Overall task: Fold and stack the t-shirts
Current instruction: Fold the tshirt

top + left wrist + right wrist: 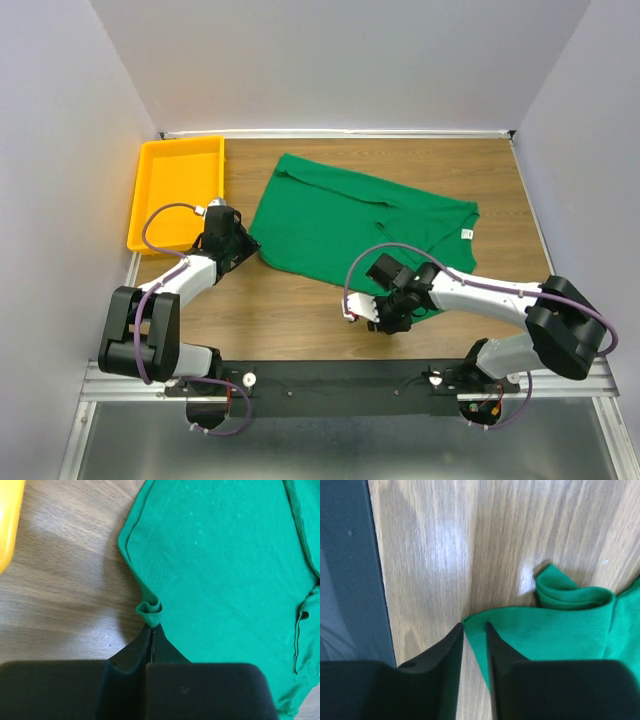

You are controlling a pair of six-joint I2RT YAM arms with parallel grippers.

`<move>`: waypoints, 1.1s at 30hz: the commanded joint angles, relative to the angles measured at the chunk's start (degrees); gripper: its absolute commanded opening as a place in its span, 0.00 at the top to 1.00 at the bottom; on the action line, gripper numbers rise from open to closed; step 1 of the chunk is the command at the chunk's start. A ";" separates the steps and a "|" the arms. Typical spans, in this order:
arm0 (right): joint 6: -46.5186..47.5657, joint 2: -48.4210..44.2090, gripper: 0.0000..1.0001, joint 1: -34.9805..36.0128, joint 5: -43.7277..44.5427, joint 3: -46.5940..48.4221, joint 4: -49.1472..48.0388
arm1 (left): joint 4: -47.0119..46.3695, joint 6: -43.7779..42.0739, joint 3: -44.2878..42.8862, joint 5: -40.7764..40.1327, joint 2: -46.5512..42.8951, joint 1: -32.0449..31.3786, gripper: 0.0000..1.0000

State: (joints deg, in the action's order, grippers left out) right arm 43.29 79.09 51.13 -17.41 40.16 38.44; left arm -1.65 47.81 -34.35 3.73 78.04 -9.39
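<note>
Pinching t-shirt (360, 225) hem in left jaws, corner between right jaws

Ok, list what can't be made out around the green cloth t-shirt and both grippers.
- Small white neck tag: top view, too small to read.
- Right gripper: right wrist view, edge of the green cloth t-shirt at its tips; gripped or not, unclear.
- Yellow plastic tray: left wrist view, cut off by the picture's edge.
- T-shirt's near hem: top view, hidden by the right arm.
</note>
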 commanded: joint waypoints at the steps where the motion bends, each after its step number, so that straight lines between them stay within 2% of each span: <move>1: -1.71 2.29 0.75 1.42 2.11 -1.14 -2.05 | -1.34 -0.79 0.42 1.19 -0.34 0.16 1.00; 3: -2.24 1.69 0.86 1.51 2.47 -1.05 -1.96 | -1.43 -0.70 0.51 1.37 -0.34 0.16 1.00; 7: -3.29 -4.63 0.99 1.43 2.82 -0.53 0.05 | -1.43 -0.97 0.77 1.63 -0.34 0.16 1.00; 13: -5.05 -19.92 0.99 0.90 8.61 2.46 6.29 | -1.34 -1.41 0.95 1.81 -0.96 0.16 1.00; 16: -4.36 -26.60 0.99 -3.91 9.58 3.17 8.76 | -1.34 -1.49 1.04 2.07 -1.22 0.16 1.00; 24: -3.74 -35.83 0.99 -13.16 12.92 4.05 10.25 | -1.25 -2.11 1.74 3.39 -2.63 0.16 1.00; 33: -4.09 -41.47 0.99 -22.13 20.30 3.70 9.82 | -0.28 -2.72 1.92 3.13 -4.21 0.25 1.00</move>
State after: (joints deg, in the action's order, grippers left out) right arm 39.53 39.24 31.05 -2.20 42.70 46.87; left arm -2.07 46.24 -32.95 6.13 75.13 -9.34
